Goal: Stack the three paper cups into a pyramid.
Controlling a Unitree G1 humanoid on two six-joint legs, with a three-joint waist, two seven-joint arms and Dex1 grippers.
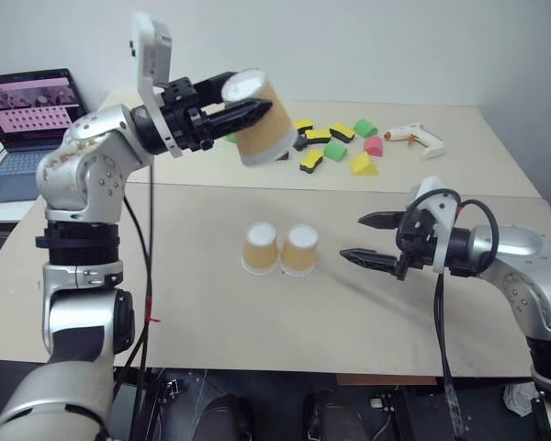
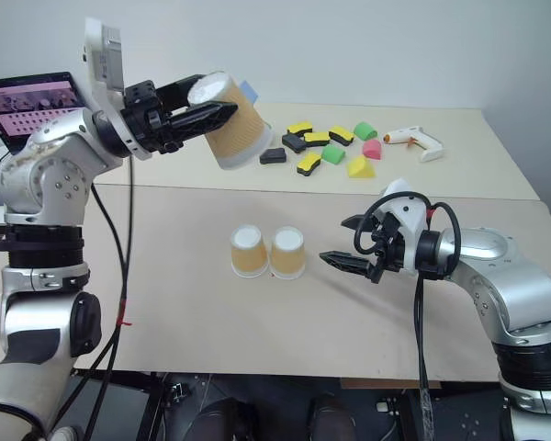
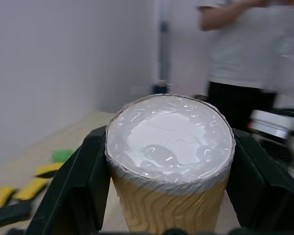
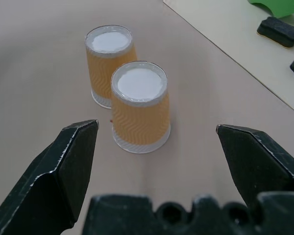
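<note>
The left arm is raised high over the table, its wrist bent so the left gripper (image 1: 248,108) points sideways toward the robot's right, roughly level, fingers clamped on the sides of a paper cup (image 1: 262,124). The right arm reaches in low from the right, the right gripper (image 1: 365,239) spread wide, empty, tilted slightly downward.

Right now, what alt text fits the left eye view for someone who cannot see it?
The left gripper holds a tan paper cup tilted in the air above two upside-down cups standing side by side on the table. The right gripper waits open beside them.
</note>
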